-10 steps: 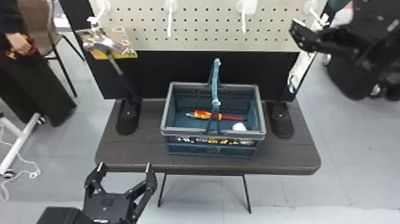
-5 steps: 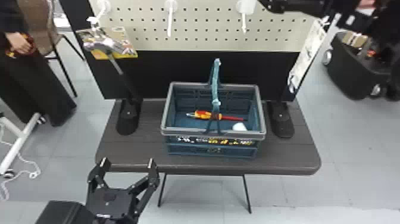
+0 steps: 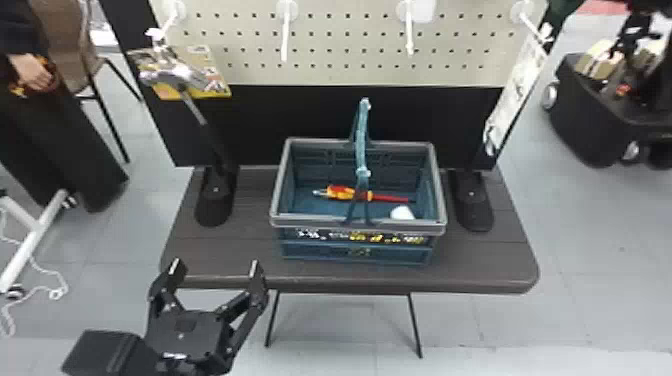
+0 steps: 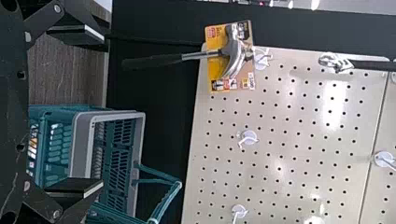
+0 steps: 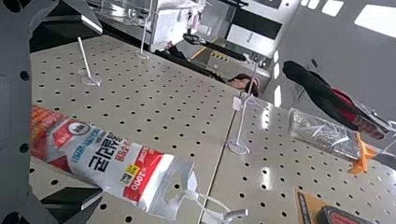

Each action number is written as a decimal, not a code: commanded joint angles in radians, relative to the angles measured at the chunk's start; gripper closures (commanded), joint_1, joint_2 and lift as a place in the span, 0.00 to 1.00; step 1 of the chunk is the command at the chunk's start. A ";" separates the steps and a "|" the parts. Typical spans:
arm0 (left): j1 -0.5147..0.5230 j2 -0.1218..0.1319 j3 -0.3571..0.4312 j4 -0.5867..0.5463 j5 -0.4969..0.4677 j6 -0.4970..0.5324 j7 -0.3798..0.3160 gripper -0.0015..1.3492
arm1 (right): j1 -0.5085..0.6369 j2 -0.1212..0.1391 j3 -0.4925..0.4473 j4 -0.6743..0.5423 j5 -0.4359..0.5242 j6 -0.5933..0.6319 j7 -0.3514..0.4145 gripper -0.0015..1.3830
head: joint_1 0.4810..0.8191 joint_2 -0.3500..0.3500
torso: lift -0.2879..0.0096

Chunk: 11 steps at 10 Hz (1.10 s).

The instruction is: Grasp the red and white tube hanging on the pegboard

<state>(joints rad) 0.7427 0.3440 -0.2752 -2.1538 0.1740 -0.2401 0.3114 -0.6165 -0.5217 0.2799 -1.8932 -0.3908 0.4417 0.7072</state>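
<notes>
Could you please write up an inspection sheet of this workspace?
Surface: dark table bearing a basket
Job's things: red and white tube hanging from a pegboard hook
Clutter: red-and-yellow tool and white item in the basket
Grippers: left gripper open near the table's front edge; right gripper open at the tube
Cables: white cable on the floor, left
Surroundings: chair left, wheeled black base right

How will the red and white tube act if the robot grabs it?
The red and white tube may swing if bumped, since it hangs by its flat end from a hook. That thin end looks bendy; the rounder body might squash if squeezed.
</notes>
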 commanded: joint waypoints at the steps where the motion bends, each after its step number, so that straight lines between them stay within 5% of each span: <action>1: -0.027 0.007 -0.013 0.015 0.005 -0.004 0.000 0.16 | -0.049 -0.008 0.028 0.036 -0.014 -0.001 0.001 0.07 | 1.00 0.51 | 0.63; 4: -0.055 0.009 -0.027 0.037 0.013 -0.007 0.000 0.16 | -0.096 -0.008 0.062 0.093 -0.042 -0.029 0.001 0.07 | 1.00 0.51 | 0.63; 5: -0.055 0.007 -0.026 0.039 0.013 -0.007 0.000 0.16 | -0.098 -0.004 0.062 0.103 -0.045 -0.029 0.001 0.16 | 1.00 0.51 | 0.63; 6: -0.055 0.007 -0.024 0.039 0.013 -0.008 0.000 0.16 | -0.096 -0.003 0.062 0.117 -0.062 -0.029 0.001 0.44 | 1.00 0.51 | 0.63; 8: -0.053 0.009 -0.024 0.039 0.016 -0.011 0.000 0.16 | -0.092 -0.001 0.062 0.125 -0.068 -0.026 0.001 0.71 | 1.00 0.51 | 0.63; 11: -0.053 0.010 -0.027 0.039 0.016 -0.011 0.000 0.16 | -0.092 -0.001 0.061 0.122 -0.068 -0.012 0.001 0.77 | 1.00 0.51 | 0.63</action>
<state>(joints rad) 0.6919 0.3540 -0.3017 -2.1145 0.1902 -0.2521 0.3114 -0.7082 -0.5229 0.3404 -1.7703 -0.4587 0.4278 0.7078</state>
